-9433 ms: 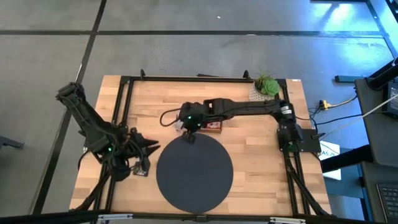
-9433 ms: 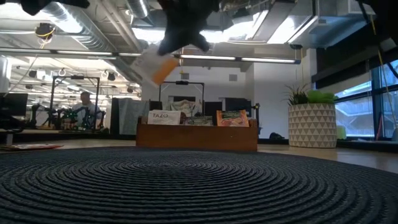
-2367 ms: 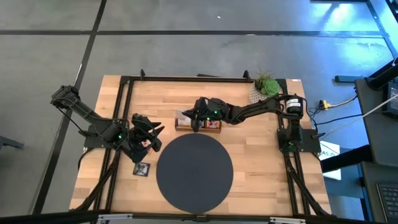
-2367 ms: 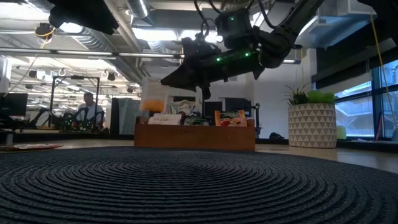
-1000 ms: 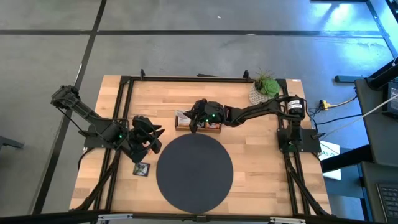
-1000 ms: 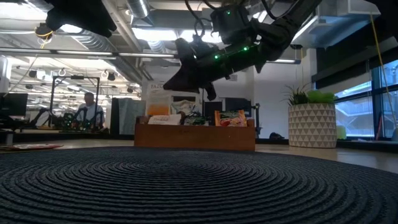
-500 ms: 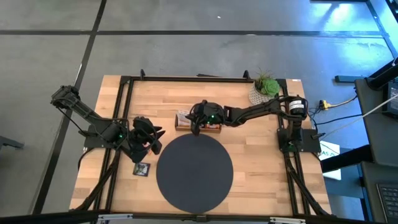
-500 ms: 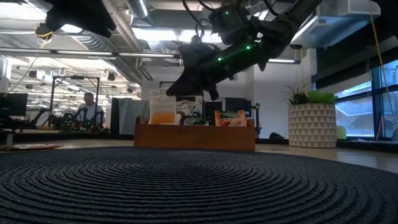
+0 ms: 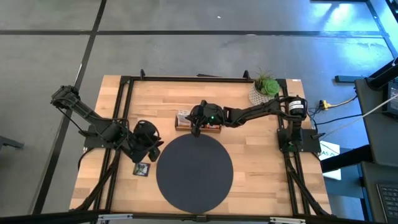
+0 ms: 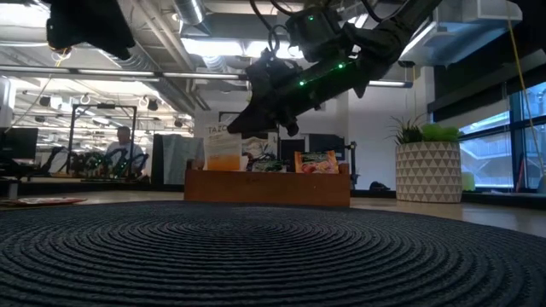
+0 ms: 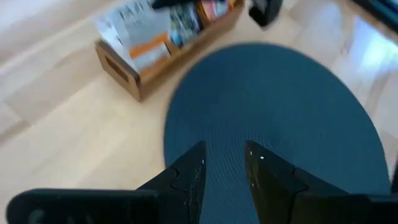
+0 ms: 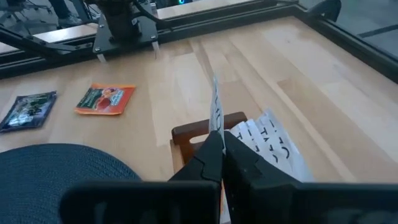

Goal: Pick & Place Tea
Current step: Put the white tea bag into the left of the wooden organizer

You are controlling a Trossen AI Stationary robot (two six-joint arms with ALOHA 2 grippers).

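My right gripper [image 9: 194, 124] is over the left end of the brown wooden tray [image 9: 199, 122], shut on a white-and-orange tea sachet [image 10: 223, 147]. More sachets stand in the tray's compartments [image 10: 317, 162]. My left gripper [image 11: 222, 167] hovers open and empty over the left edge of the dark round mat [image 9: 194, 173]. A dark sachet [image 9: 142, 168] lies flat on the wood left of the mat. The right wrist view shows it [image 12: 28, 103] beside an orange one [image 12: 106, 99]. My right gripper pinches the sachet between its two fingers near the upper edge [image 10: 243, 135]; the wrist view shows the sachet edge-on [image 12: 214, 106]. The fingers [image 10: 260, 119] slant down from the table's right. The sachet stands upright, its lower part hidden behind the tray's front wall [image 10: 269, 183].
A potted plant [image 9: 264, 87] stands at the far right corner, right of the tray. Black frame rails [image 9: 121, 112] run along the table's edges. The mat fills the table's near middle. A person [image 10: 119, 149] sits far off in the room behind.
My right gripper has carried the white-and-orange sachet down and a little toward the table's far side, from beside the tray's left end into its left compartment, staying shut. My left gripper has drifted slightly down.
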